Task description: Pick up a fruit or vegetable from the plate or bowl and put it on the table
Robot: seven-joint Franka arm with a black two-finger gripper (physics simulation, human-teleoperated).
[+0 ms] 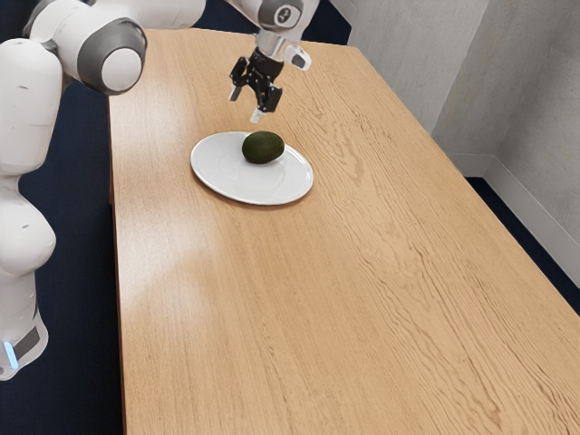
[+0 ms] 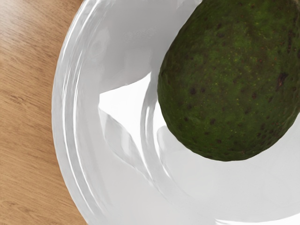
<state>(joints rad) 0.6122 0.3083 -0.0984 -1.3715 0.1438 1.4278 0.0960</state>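
Observation:
In the exterior view my gripper [image 1: 246,106] is open above the far side of the plate, its two fingertips apart with nothing between them. Below it, a dark green avocado [image 1: 263,148] lies on the white plate [image 1: 222,177], toward the plate's far edge. A gap separates the fingertips from the fruit. The wrist view has the avocado [image 2: 229,79] large and close, lying within the rim of the plate [image 2: 70,108].
The plate stands on a long wooden table [image 1: 272,308] whose surface extends around it on all sides. A grey wall [image 1: 489,82] rises beyond the table's edge at the exterior view's right.

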